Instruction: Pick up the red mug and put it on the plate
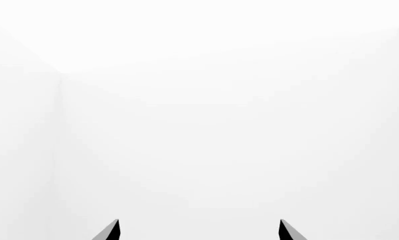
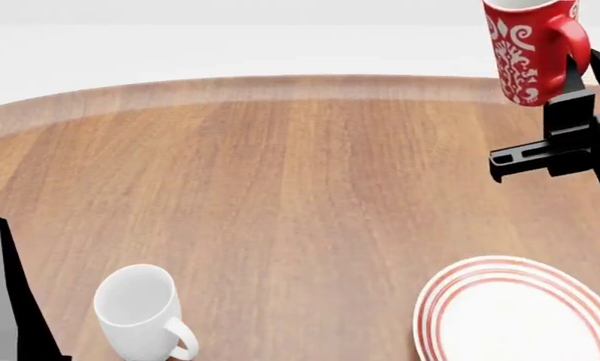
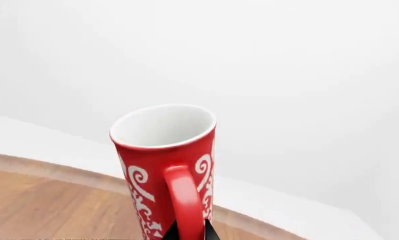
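Mug first: the red mug (image 2: 528, 47) hangs in the air above the tabletop's (image 2: 300, 195) far right edge, tilted a little, with my right gripper (image 3: 189, 231) pinching its handle between narrow fingers, well apart from the plate (image 2: 521, 316) at the near right edge. My left gripper (image 1: 198, 231) faces only blank white with its fingertips spread wide and nothing between them. Near the near left edge I see a plain white mug (image 2: 140, 310) standing upright, its handle to the right.
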Tool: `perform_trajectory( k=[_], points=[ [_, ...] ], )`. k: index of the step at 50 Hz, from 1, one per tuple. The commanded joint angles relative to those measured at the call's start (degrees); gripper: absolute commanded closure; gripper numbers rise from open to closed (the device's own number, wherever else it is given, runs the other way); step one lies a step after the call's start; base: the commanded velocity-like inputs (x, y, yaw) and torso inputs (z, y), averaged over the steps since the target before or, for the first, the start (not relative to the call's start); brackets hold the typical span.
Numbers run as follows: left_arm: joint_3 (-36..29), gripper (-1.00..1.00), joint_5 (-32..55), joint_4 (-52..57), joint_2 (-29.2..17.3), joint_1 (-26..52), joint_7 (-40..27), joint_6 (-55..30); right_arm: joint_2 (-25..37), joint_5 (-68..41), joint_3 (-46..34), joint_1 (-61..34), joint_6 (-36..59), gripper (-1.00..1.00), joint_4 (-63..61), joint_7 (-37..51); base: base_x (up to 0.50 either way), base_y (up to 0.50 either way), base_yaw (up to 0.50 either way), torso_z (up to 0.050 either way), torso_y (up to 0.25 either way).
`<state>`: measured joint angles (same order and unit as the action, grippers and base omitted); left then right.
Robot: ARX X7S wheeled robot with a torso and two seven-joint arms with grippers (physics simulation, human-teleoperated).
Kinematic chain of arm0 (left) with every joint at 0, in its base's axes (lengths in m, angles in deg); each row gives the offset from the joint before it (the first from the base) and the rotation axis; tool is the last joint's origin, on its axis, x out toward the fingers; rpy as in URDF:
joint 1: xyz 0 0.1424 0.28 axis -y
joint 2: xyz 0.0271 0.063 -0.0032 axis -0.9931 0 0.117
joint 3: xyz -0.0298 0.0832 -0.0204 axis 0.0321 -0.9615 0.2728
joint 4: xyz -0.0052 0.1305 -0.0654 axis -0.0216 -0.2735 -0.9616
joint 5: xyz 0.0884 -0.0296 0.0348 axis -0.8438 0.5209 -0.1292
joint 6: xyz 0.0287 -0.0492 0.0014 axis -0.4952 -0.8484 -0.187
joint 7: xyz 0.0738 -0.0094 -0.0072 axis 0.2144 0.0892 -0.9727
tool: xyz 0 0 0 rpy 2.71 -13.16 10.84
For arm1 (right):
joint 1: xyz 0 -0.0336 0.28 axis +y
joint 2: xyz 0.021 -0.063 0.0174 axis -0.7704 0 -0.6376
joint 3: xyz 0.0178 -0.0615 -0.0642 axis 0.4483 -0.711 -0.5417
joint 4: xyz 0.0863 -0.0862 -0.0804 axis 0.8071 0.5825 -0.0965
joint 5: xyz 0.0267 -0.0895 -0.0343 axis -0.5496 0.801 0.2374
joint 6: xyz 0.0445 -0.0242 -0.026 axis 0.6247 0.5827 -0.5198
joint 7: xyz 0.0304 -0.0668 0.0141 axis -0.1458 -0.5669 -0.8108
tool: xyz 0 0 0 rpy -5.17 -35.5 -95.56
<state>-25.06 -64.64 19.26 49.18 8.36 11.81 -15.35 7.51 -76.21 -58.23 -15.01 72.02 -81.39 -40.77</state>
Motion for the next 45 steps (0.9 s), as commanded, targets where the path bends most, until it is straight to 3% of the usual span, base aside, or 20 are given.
perform_trajectory(
  k=[1,15,27,45],
  points=[
    [-0.10,-1.00,-0.09,0.37,-0.17,-0.12,-0.16,-0.16,-0.35,4.21,-1.91,-3.98,-2.70,1.00,7.46,-8.49,0.00,0.00,0.00,0.000,0.000],
    [-0.04,-1.00,0.06,1.26,-0.34,0.06,-0.25,-1.06,-0.22,2.16,0.41,-2.31,-8.57,1.00,16.29,-17.00,0.00,0.00,0.00,0.000,0.001],
    [0.07,-1.00,0.08,2.02,-0.61,-0.06,-0.42,-1.57,-4.40,4.93,-0.08,-9.20,-9.48,1.00,31.29,-20.66,0.00,0.00,0.00,0.000,0.000],
    [0.25,-1.00,-0.08,2.73,-1.17,-0.88,-0.81,-1.31,-8.35,10.23,-3.14,-13.07,-13.12,1.00,44.40,-24.72,0.00,0.00,0.00,0.000,0.001]
  ],
)
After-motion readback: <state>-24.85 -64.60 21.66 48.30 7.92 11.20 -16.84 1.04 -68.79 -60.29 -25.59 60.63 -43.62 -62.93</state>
